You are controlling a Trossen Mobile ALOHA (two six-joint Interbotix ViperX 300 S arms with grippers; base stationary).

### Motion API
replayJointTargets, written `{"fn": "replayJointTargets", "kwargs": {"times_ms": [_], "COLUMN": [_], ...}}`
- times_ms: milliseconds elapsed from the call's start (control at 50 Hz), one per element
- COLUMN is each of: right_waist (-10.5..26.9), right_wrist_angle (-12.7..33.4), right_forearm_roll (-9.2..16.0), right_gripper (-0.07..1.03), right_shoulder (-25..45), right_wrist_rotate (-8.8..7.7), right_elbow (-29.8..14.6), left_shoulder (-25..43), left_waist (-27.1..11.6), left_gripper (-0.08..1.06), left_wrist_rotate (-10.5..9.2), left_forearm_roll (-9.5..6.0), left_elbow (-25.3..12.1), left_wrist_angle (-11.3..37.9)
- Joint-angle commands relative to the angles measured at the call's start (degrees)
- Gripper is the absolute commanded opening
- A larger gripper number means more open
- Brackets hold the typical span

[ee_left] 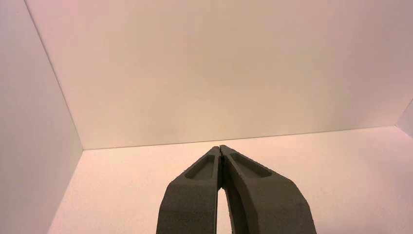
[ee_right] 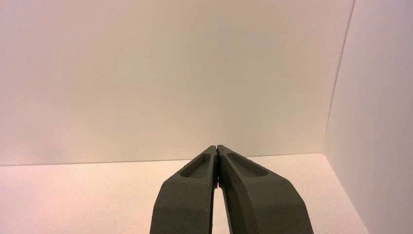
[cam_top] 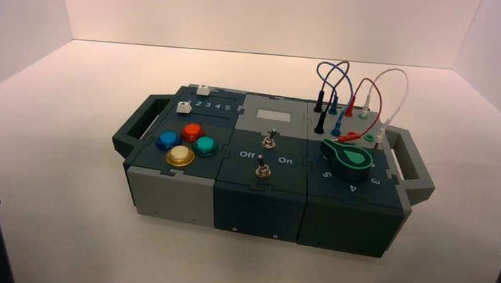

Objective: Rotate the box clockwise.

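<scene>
My left gripper: closed on itself, near left of the box.
My right gripper: likewise closed, near right.
Box: mid-table, between and beyond both arms.
Buttons: four, box's left.
Switches: two, middle.
Knob: green, right.
Wires: behind knob.

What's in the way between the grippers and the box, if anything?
Nothing visible. The left gripper and right gripper are both shut, back on the near side, one toward each side of the box, with only bare table between.
</scene>
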Motion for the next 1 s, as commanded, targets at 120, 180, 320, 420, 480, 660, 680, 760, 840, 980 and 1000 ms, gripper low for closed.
{"fn": "replayJointTargets", "kwargs": {"times_ms": [120, 180, 320, 420, 480, 660, 680, 760, 840, 980, 1000], "right_waist": [0.09, 0.09, 0.26, 0.79, 1.23, 1.32, 1.32, 1.32, 1.32, 1.41, 1.41], "right_wrist_angle": [-0.18, -0.18, -0.18, 0.7, 1.49, 3.16, 3.34, 4.57, 7.91, 12.22, 12.83], "right_forearm_roll": [0.09, 0.09, 0.09, 0.09, 0.09, 0.09, 0.09, 0.09, 0.0, -0.18, -0.18], "right_gripper": [-0.02, -0.02, -0.02, -0.02, -0.02, -0.02, -0.02, -0.02, -0.02, -0.02, -0.02], "right_shoulder": [-0.09, -0.09, -0.18, -0.18, 0.0, 0.7, 0.7, 1.32, 3.08, 6.33, 6.77], "right_wrist_rotate": [0.18, 0.09, 0.18, 0.18, 0.18, 0.18, 0.18, 0.18, 0.09, -0.09, -0.09], "right_elbow": [-1.41, -1.41, -1.41, -1.58, -1.76, -2.11, -2.11, -2.9, -4.83, -7.56, -8.0], "left_shoulder": [-0.18, -0.18, -0.18, 0.09, 0.44, 2.02, 2.11, 2.37, 2.46, 2.55, 2.55], "left_waist": [0.26, 0.26, 0.26, 0.0, -0.88, -6.86, -7.56, -10.02, -12.66, -16.61, -17.23], "left_gripper": [-0.03, -0.03, -0.03, -0.03, -0.03, -0.03, -0.03, -0.03, -0.03, -0.03, -0.03], "left_wrist_rotate": [0.18, 0.18, 0.18, 0.0, -0.09, -0.53, -0.7, -1.49, -2.99, -4.31, -4.57], "left_forearm_roll": [0.09, 0.18, 0.09, -0.09, -0.18, -0.53, -0.53, -0.7, -1.23, -1.41, -1.58], "left_elbow": [-0.79, -0.79, -0.79, -0.7, -0.79, -1.14, -1.23, -1.23, -1.23, -0.88, -0.79], "left_wrist_angle": [-0.18, -0.18, -0.09, 1.58, 3.78, 10.46, 11.34, 14.24, 17.93, 23.38, 24.43]}}
